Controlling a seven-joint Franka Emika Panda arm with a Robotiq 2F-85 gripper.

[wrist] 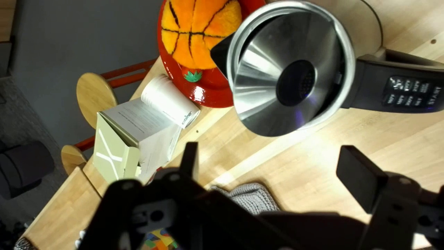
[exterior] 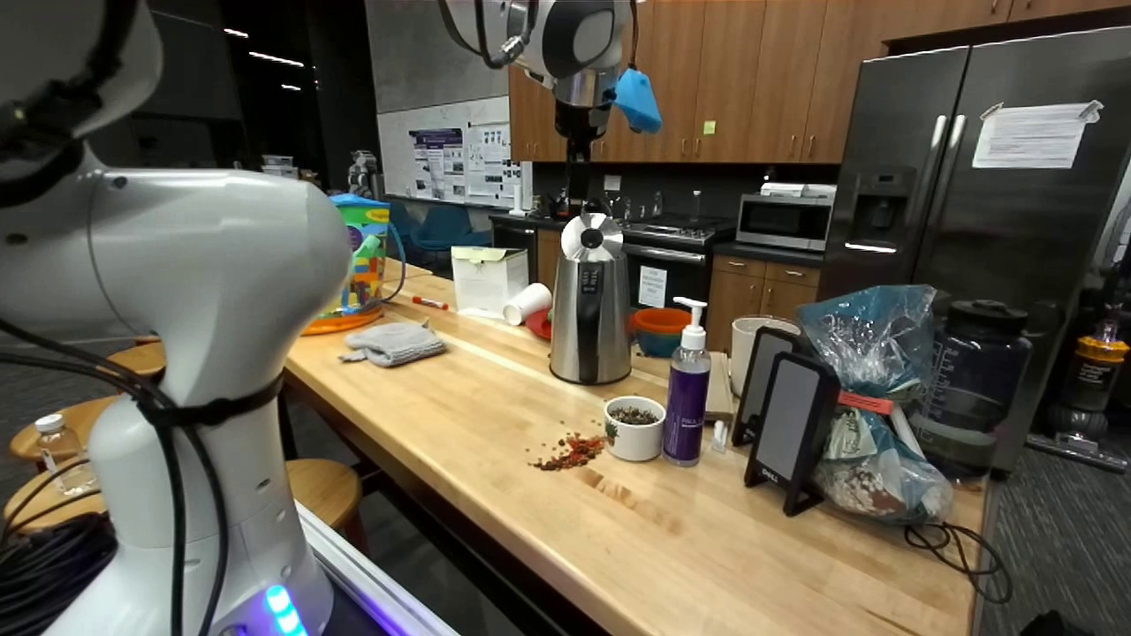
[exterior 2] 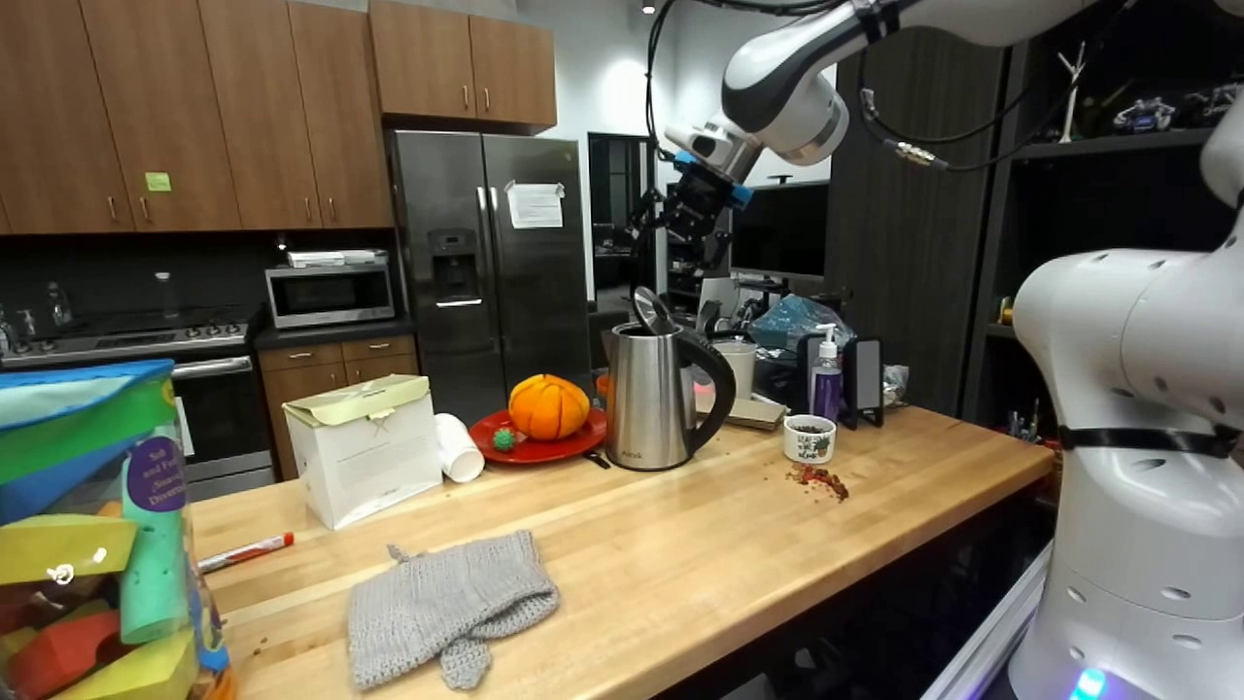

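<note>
The black two-fingered gripper [wrist: 269, 163], spread wide and holding nothing, is cut off below in the wrist view. Beyond, a tilted round steel lid [wrist: 263, 104] mostly hides the inside of the silver metal kettle [exterior 2: 641, 408], upright on the pale wooden desk [exterior 2: 671, 564]. Farther, a cropped orange plush ball [wrist: 196, 48] covers part of a glossy red plate [wrist: 216, 90].

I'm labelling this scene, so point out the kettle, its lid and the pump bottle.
Kettle [exterior 2: 645, 401], in an exterior view: its metal body.
Lid [wrist: 295, 83], in the wrist view: its dark centre.
Pump bottle [exterior: 686, 405], in an exterior view: its purple label.
</note>
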